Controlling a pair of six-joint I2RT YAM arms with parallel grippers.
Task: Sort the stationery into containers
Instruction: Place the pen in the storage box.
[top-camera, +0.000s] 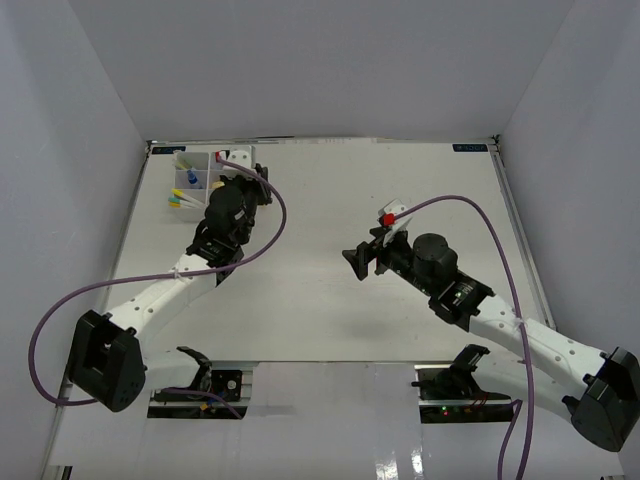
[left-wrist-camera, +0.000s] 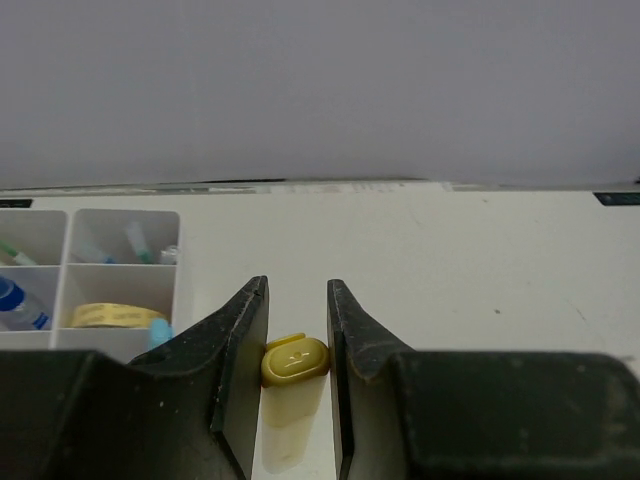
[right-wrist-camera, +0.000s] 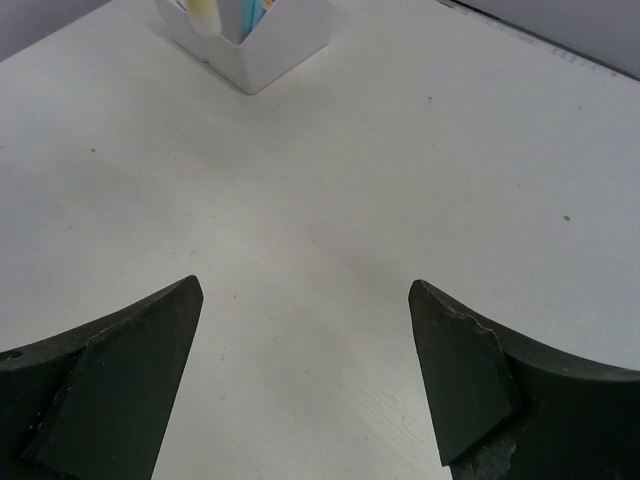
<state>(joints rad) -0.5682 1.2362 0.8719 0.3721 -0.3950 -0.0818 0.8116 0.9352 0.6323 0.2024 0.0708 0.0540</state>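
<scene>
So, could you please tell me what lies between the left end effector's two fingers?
A yellow marker, its end facing the left wrist camera, pinched between both fingers; the white tray stands to its left.

My left arm and right arm are white shells with black joints and black base blocks, a purple cable running along each. Left gripper and right gripper carry matte black wedge-shaped fingers, the right one's edge slightly chipped. Small red-and-white tag by my right wrist, black motor drum behind it.
</scene>
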